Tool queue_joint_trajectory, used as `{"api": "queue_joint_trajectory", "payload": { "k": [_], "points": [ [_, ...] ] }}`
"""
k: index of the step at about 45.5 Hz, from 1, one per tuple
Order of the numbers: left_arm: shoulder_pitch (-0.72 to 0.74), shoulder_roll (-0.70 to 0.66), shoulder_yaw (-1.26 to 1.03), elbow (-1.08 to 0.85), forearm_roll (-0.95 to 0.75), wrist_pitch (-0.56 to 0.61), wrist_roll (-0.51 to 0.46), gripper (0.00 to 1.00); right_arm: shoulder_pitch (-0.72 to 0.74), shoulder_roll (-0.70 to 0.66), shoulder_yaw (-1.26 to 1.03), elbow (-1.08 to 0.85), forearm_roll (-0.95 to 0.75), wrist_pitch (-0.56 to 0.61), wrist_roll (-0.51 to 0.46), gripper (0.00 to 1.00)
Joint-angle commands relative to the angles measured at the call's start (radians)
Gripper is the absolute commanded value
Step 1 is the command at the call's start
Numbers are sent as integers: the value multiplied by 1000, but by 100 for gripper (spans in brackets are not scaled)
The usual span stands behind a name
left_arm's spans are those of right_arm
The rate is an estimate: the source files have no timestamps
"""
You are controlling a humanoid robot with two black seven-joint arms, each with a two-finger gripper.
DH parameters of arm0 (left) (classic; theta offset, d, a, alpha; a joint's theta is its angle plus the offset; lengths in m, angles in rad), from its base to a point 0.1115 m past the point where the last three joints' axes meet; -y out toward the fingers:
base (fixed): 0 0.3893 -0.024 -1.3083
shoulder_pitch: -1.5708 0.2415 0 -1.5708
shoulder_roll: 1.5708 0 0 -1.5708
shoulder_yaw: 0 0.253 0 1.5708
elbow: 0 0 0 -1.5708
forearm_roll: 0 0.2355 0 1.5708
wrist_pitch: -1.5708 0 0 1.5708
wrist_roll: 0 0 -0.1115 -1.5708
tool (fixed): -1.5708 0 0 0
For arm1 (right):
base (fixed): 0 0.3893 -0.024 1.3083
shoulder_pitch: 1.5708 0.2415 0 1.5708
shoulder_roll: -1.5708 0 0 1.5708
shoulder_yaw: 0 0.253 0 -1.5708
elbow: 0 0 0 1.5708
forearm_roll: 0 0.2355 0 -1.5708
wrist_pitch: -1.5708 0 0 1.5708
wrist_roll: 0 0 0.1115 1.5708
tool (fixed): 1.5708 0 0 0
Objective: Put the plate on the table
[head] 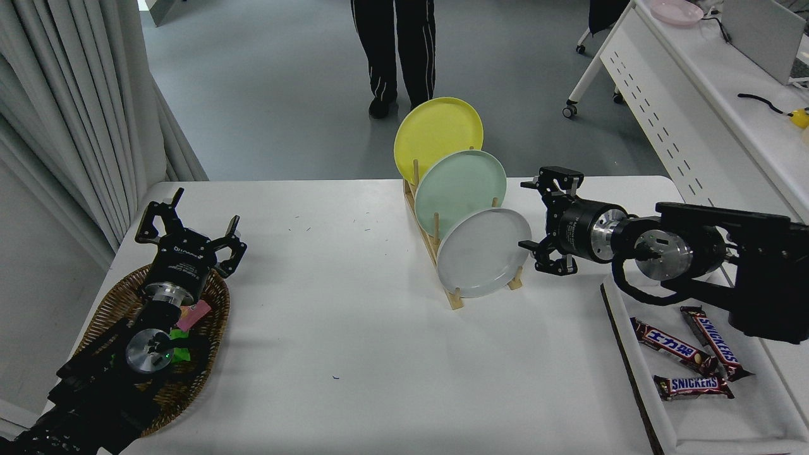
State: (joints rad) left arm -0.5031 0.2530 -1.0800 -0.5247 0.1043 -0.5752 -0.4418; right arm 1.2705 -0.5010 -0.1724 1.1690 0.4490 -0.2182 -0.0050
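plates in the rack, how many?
3, all upright in the wooden rack: yellow plate at the far end, mint plate in the middle, grey plate nearest. A pink dish sits on the far desk, outside the rack.

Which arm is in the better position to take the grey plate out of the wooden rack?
The right gripper, probably. It is open just beside the grey plate, at the front of the wooden rack. The left gripper is parked far away, above the wicker basket.
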Motion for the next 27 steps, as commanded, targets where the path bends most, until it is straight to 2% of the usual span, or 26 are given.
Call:
{"api": "queue_joint_trajectory", "payload": {
  "k": [1,19,27],
  "points": [
    [0,0,0,0,0,0,0,100,-13,88,51,-101,16,-66,-46,100],
    [0,0,0,0,0,0,0,100,-34,118,122,-157,8,-79,-46,99],
    [0,0,0,-1,0,0,0,100,-36,157,111,-193,4,-78,-61,88]
  ]
}}
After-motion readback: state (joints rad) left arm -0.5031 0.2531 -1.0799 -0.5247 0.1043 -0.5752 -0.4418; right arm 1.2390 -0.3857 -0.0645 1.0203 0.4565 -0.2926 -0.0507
